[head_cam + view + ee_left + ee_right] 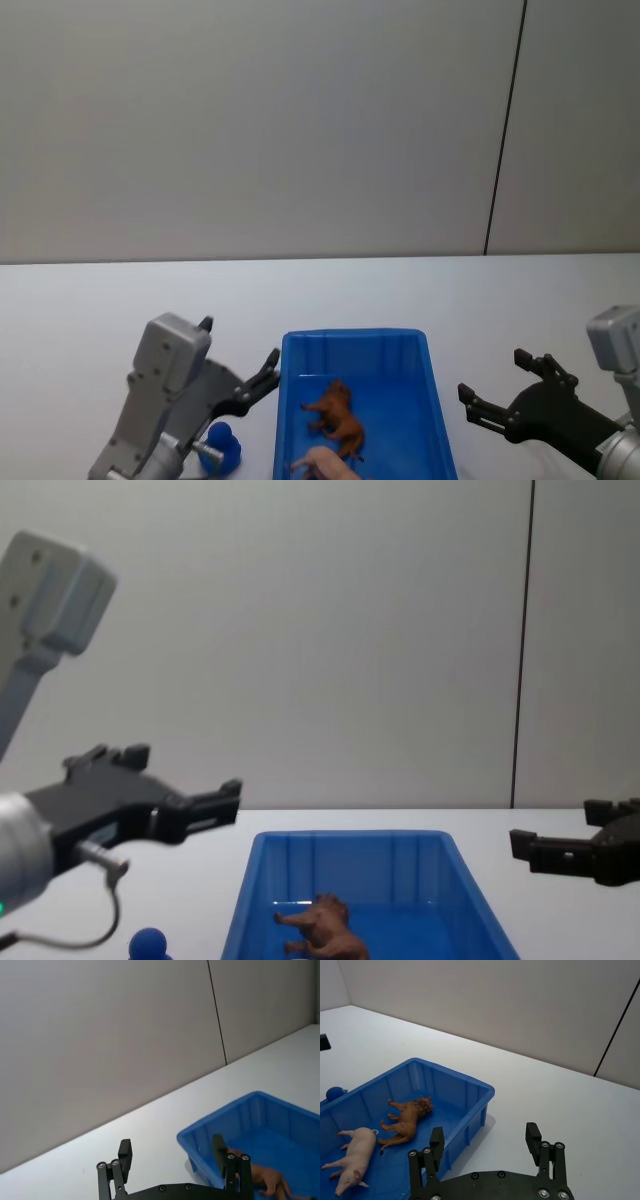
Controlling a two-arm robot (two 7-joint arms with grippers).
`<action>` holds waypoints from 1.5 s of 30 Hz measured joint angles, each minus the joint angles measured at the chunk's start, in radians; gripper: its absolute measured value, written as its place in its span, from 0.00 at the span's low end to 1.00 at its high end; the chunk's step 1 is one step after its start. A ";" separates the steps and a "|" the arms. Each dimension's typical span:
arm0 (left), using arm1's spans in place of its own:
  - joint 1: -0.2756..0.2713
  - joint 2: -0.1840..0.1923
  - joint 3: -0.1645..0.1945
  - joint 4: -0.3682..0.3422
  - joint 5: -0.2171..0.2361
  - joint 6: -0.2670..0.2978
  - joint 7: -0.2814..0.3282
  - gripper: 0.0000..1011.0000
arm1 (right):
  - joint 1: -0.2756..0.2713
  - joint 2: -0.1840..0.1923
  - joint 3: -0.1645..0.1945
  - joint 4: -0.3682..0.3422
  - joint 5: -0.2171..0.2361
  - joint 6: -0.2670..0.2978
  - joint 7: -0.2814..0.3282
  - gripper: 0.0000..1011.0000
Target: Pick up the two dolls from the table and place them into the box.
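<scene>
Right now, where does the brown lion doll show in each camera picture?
Head view: brown lion doll lies in the blue box, low centre.
Left wrist view: at the bottom right corner, inside the box.
Right wrist view: left of centre, beside a pink pig.
Chest view: bottom centre.
Shared landmark: the box.
</scene>
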 joint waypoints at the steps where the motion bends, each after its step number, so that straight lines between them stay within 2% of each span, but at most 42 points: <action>1: 0.005 0.004 -0.001 0.000 -0.003 0.000 0.001 0.99 | 0.000 0.000 0.000 0.000 0.000 0.000 0.000 0.99; 10: 0.053 0.037 -0.011 0.026 -0.059 -0.007 -0.004 0.99 | -0.003 0.003 0.002 -0.002 0.003 -0.001 -0.001 0.99; 19: 0.073 0.046 -0.016 0.076 -0.087 -0.017 -0.042 0.99 | -0.004 0.004 0.003 -0.003 0.004 -0.002 -0.002 0.99; 33: 0.047 0.021 -0.015 0.178 -0.096 -0.025 -0.144 0.99 | -0.005 0.005 0.003 -0.004 0.004 -0.003 -0.002 0.99; 40: 0.023 0.004 -0.013 0.224 -0.083 -0.017 -0.188 0.99 | -0.005 0.005 0.003 -0.004 0.004 -0.002 -0.002 0.99; 44: 0.013 -0.004 -0.013 0.243 -0.074 -0.004 -0.201 0.92 | -0.005 0.005 0.003 -0.004 0.004 -0.002 -0.002 0.99; 45: 0.012 -0.005 -0.013 0.246 -0.072 0.000 -0.203 0.87 | -0.005 0.005 0.003 -0.004 0.004 -0.002 -0.002 0.99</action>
